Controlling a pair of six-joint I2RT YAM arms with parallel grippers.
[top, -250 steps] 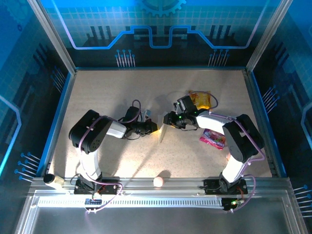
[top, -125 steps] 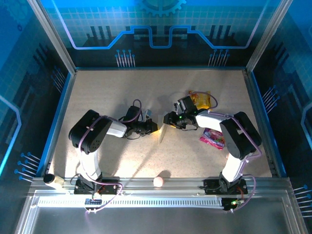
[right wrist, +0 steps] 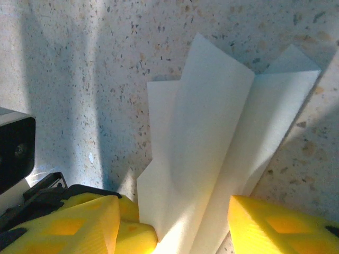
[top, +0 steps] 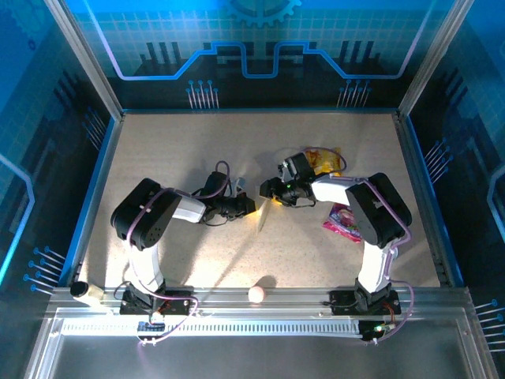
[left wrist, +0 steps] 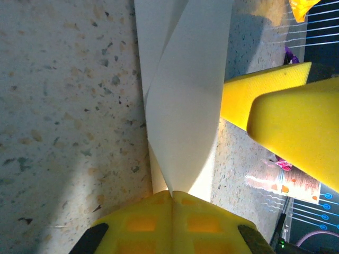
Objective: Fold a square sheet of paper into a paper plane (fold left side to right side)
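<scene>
The square sheet of paper (left wrist: 185,95) is a narrow creased white shape, standing partly upright on the speckled table (top: 181,150). My left gripper (left wrist: 172,194) is shut on its lower corner. In the top view the paper (top: 263,219) is a slim bright strip between my left gripper (top: 246,205) and my right gripper (top: 267,192). My right gripper (right wrist: 185,233) is open, its yellow fingers (right wrist: 280,227) standing on either side of the folded paper (right wrist: 212,153) without pinching it. The right gripper's fingers (left wrist: 296,132) show beside the paper in the left wrist view.
A yellow snack packet (top: 325,162) lies behind the right arm and a pink wrapper (top: 345,221) beside it. A small pale ball (top: 256,294) sits at the table's near edge, and a short cylinder (top: 79,290) at the near left corner. Blue walls ring the table.
My right gripper's jaws have spread further apart, and it has shifted slightly left and away. The left gripper stays shut on the paper.
</scene>
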